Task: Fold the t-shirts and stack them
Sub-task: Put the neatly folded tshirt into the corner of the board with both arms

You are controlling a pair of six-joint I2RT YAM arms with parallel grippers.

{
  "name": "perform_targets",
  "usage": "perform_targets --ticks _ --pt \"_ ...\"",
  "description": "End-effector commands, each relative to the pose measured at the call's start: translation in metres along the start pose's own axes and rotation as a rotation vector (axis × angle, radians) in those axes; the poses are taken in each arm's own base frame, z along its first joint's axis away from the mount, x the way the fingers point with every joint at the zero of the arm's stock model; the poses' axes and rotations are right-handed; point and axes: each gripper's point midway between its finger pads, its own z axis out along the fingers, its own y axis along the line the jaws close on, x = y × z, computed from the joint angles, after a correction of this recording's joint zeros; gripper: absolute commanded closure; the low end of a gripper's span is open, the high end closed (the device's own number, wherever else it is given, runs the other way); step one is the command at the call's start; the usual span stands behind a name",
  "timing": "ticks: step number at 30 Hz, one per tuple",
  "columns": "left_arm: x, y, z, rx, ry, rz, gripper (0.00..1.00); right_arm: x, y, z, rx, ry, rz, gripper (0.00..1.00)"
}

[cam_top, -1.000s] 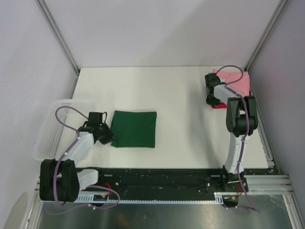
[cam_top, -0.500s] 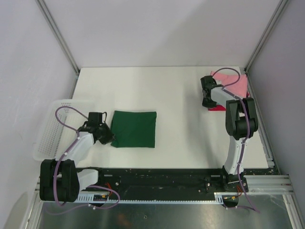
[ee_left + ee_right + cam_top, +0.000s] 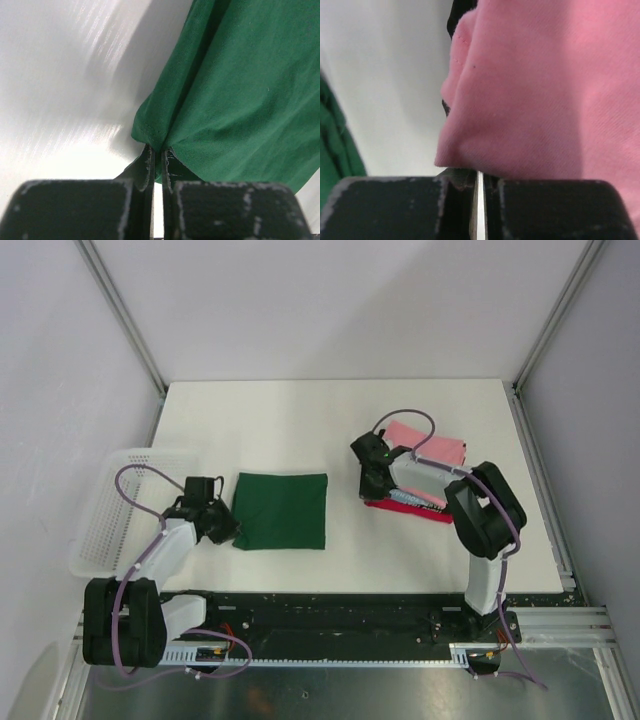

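The folded dark green t-shirt (image 3: 282, 510) lies flat on the white table, left of centre. My left gripper (image 3: 222, 528) is shut on its near left corner; the left wrist view shows the green cloth (image 3: 240, 100) pinched between the pads. The stack of folded tees, pink (image 3: 428, 447) on top with red (image 3: 415, 510) beneath and a pale grey-blue one between them, sits right of centre. My right gripper (image 3: 372, 480) is shut on the stack's left edge; the pink cloth (image 3: 545, 90) fills the right wrist view.
A white plastic mesh basket (image 3: 115, 508) stands at the table's left edge beside the left arm. Metal frame posts rise at the back corners. Grey walls close in on both sides.
My right gripper has dragged the pink and red stack from the far right corner leftward and nearer, to right of centre. The left gripper and the green shirt have not moved.
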Motion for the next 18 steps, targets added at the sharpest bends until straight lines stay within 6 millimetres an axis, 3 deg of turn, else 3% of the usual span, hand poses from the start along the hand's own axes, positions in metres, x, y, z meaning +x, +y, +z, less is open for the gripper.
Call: perform_targets --ticks 1,5,10,14,18 --pt "-0.006 -0.001 -0.003 0.013 -0.03 -0.011 0.97 0.014 0.016 -0.009 -0.043 0.023 0.04 0.9" --pt "-0.007 -0.001 -0.004 0.013 -0.033 -0.012 0.92 0.005 0.044 -0.041 -0.135 -0.052 0.009 0.64" --pt "-0.014 -0.004 -0.01 0.02 -0.061 -0.016 0.73 -0.003 0.084 -0.077 -0.275 -0.127 -0.037 0.49" --pt "-0.024 0.0 -0.024 -0.019 -0.124 -0.059 0.56 -0.005 0.108 -0.073 -0.358 -0.124 -0.054 0.47" --pt "-0.03 0.005 -0.042 -0.042 -0.191 -0.13 0.45 -0.005 0.123 -0.048 -0.383 -0.091 -0.063 0.47"
